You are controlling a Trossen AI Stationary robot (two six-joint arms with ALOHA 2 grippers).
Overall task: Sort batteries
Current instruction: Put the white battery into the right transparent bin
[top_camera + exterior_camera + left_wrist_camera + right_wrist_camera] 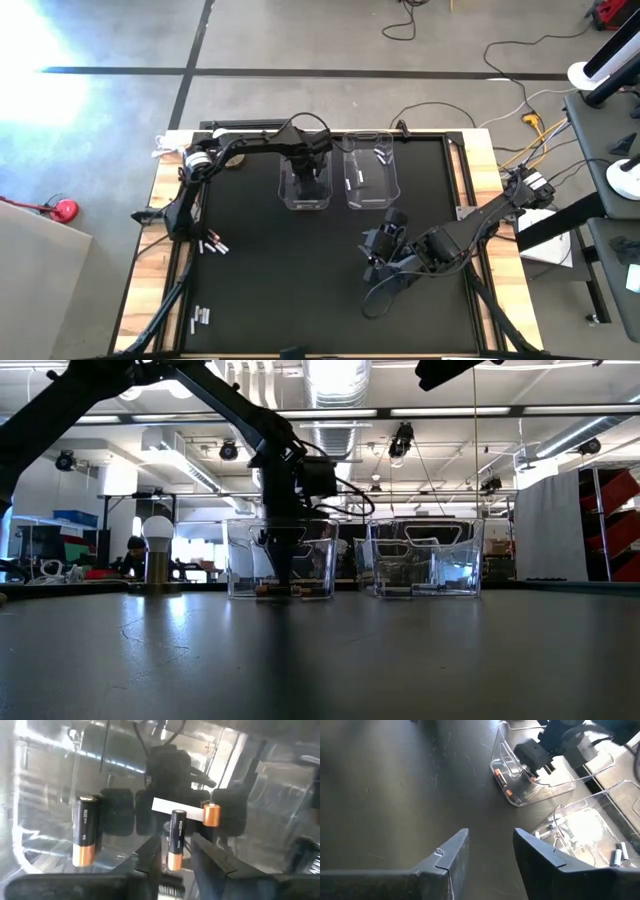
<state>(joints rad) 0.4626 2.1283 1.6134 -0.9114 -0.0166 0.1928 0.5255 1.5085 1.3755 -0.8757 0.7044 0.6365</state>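
Two dark robot arms worked over a black table [300, 290] that carried two clear plastic bins side by side.

The left gripper [176, 860] reached down into the left bin [304, 185], its tips low near the bin's floor. In the left wrist view its two fingers [150, 857] stood a little apart. A black-and-copper battery [176, 840] stood lengthwise in the gap between them, copper end toward the wrist. Whether the fingers pressed on it or had let it go could not be told. Just past the fingertips lay a white slip [177, 809] with another copper-tipped battery [211, 815] at its end. Off to one side of the fingers, well clear of them, a third black-and-copper battery [84, 831] lay on the bin's floor.

The right gripper [490, 851] hovered over bare tabletop, near the two bins, with its fingers apart and nothing between them. Ahead of those fingers the right wrist view showed the left bin with copper-ended cells against its near wall. Closer to the fingers and to one side sat the right bin [590, 837], which held a few pale batteries [619, 855].

More small pale batteries lay loose on the table, far from both grippers: one cluster [213, 245] near the left arm's base and another cluster [200, 318] by the table's front edge.

In the low view, a white-topped cylinder [157, 555] stood on the table beside the left bin.
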